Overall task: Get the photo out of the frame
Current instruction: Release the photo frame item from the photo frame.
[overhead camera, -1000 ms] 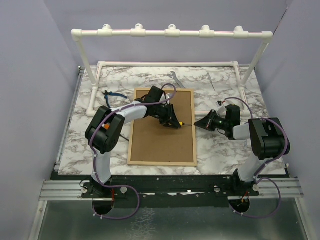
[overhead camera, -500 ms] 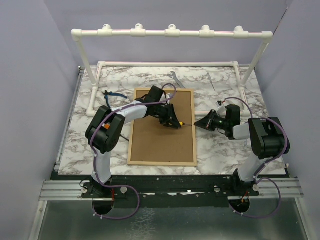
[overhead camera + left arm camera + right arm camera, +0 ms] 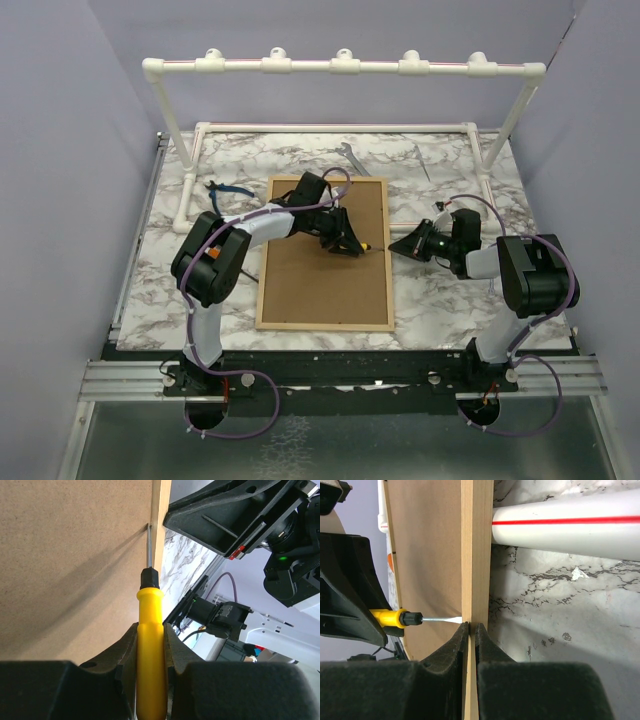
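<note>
The frame lies face down on the marble table, its brown fibreboard back up. The photo is hidden under it. My left gripper reaches over the back and is shut on a yellow-handled screwdriver. The screwdriver's blade tip touches the seam between the board and the right wood edging. My right gripper sits at the same right edge from the outside. Its fingers are shut, with their tips against the edging just below the blade.
A white PVC pipe rack spans the back, and its base pipe runs close to the frame's right side. A metal tool and a thin pointed tool lie behind the frame, and a blue item lies left of it.
</note>
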